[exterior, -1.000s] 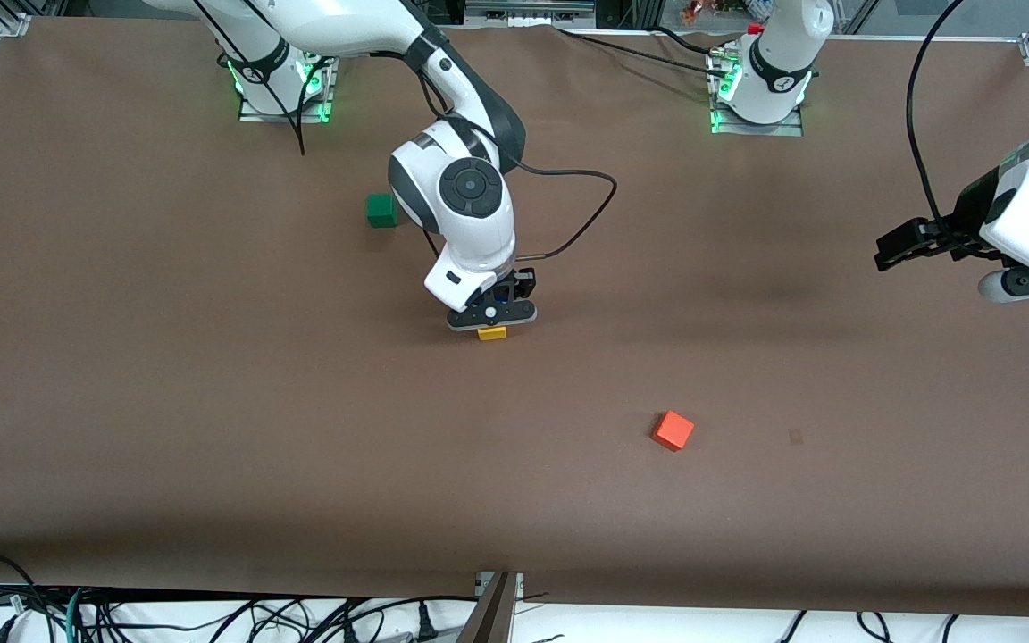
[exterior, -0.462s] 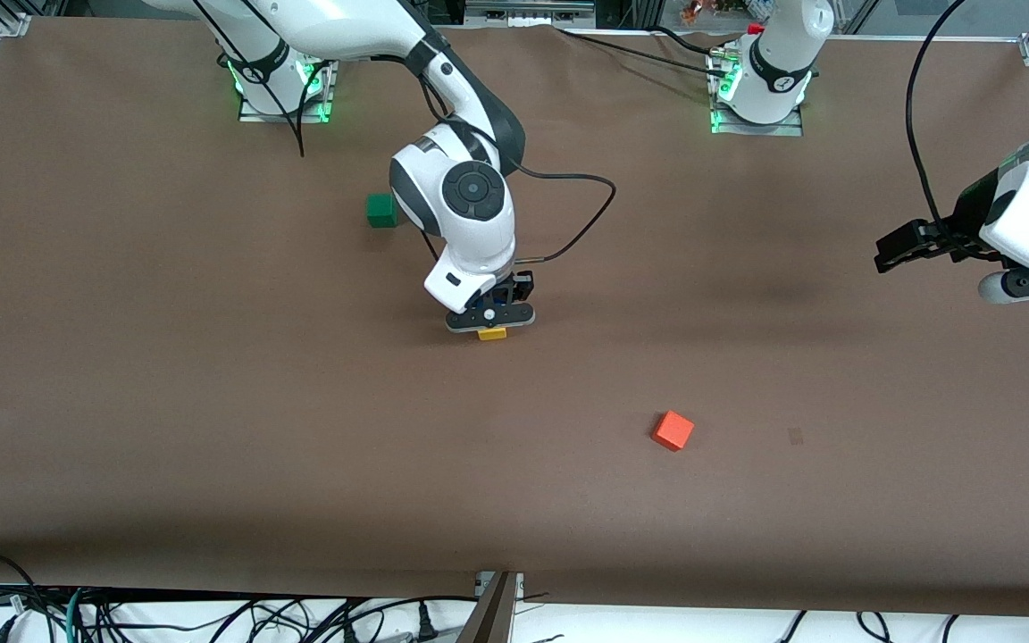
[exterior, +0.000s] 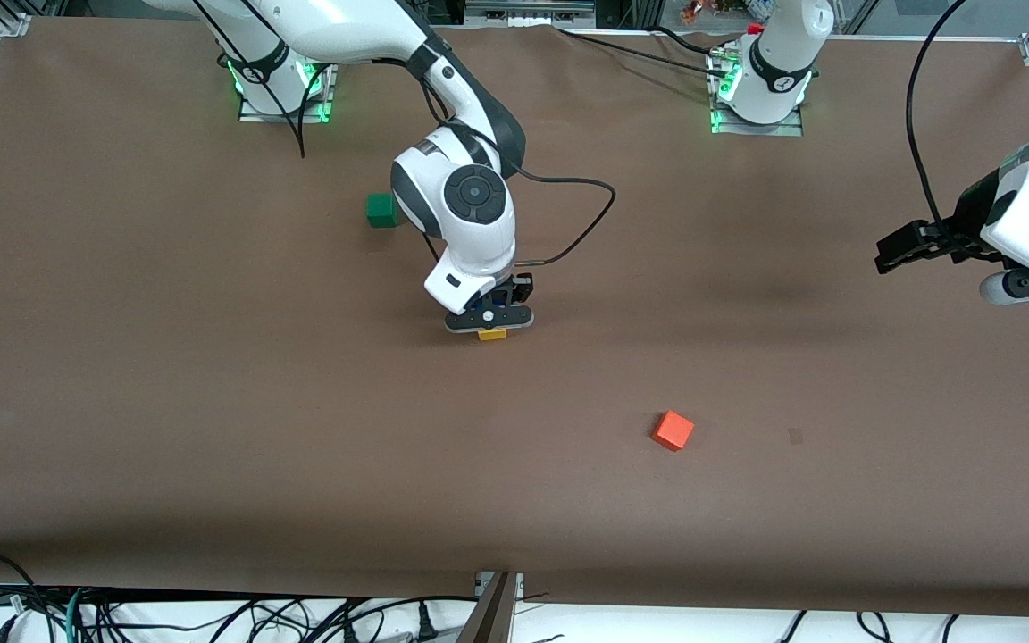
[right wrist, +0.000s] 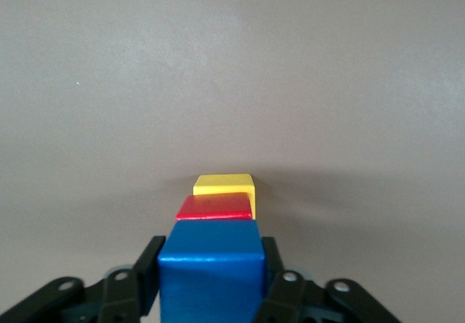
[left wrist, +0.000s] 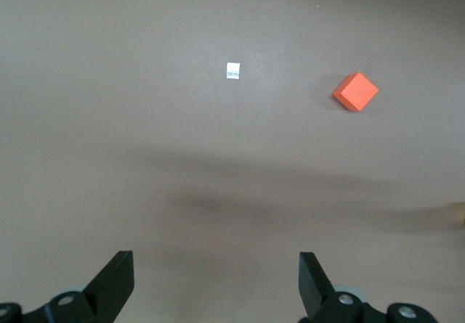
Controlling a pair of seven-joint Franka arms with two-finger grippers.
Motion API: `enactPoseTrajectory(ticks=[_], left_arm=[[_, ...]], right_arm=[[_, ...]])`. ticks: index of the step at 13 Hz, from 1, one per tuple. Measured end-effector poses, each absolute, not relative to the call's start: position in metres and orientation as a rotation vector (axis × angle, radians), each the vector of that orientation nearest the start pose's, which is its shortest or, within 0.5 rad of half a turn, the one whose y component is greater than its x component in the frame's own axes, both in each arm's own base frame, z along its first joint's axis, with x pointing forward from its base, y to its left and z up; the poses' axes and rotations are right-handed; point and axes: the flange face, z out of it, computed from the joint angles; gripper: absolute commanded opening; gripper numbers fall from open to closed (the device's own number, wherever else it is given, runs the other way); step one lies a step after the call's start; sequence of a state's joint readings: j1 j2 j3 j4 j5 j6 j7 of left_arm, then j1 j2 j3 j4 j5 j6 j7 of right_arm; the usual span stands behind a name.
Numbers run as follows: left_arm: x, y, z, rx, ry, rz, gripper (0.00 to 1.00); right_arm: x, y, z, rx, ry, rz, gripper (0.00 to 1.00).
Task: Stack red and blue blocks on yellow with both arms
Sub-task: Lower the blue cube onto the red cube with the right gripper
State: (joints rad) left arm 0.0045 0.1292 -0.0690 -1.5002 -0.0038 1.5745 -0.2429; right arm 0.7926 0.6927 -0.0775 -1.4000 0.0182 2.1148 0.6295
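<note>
Green cube (exterior: 380, 211), orange cube (exterior: 673, 430), white tag (left wrist: 233, 70)

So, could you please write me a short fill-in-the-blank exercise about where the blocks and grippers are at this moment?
1. The right gripper is shut on the ____ block.
2. Under the red block sits the ____ block.
3. The left gripper hangs over bare table with its fingers ____.
4. The orange block lies nearer to the front camera than the ____ block, which sits toward the right arm's end.

Missing words: blue; yellow; open; green

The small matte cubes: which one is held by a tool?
The bright blue matte cube, between the right tool's fingers; the others are held by no tool.
</note>
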Motion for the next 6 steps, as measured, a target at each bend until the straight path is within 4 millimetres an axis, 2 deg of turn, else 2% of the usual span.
enactPoseTrajectory(ticks=[3, 6], left_arm=[[0.592, -0.036, 0.585, -3.133, -0.281, 0.081, 1.00], [0.592, -0.036, 0.585, -3.133, -0.281, 0.080, 1.00]], right_arm=[[0.548, 0.487, 0.314, -3.142, -0.141, -0.083, 1.00], [0.549, 0.482, 0.348, -3.144, -0.128, -0.082, 1.00]])
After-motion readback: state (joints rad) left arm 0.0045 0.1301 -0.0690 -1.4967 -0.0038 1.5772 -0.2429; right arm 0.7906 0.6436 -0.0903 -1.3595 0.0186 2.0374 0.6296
